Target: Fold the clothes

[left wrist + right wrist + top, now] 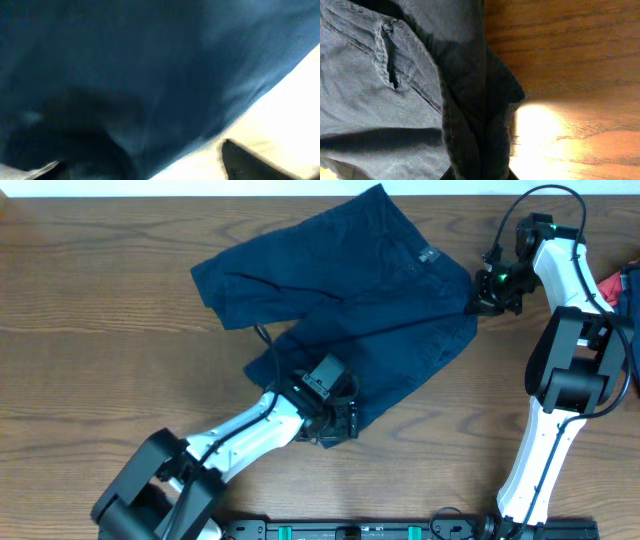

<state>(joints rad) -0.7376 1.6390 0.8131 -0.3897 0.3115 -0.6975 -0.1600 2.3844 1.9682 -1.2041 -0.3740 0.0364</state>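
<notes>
The dark navy-blue fabric garment (350, 290) lay rumpled across the far middle of the brown wooden table (90, 350). My right gripper (482, 300) pinched a bunched fold at its right edge. My left gripper (338, 423) sat at its near hem; blurred cloth filled much of that wrist view, but the gripper was mostly open. A small red object (612, 285) lay far right.

Left arm (240, 432) stretched low, left tool (336, 423) jaws mostly open, right tool (480, 300) clamped on clothes (350, 290)
</notes>
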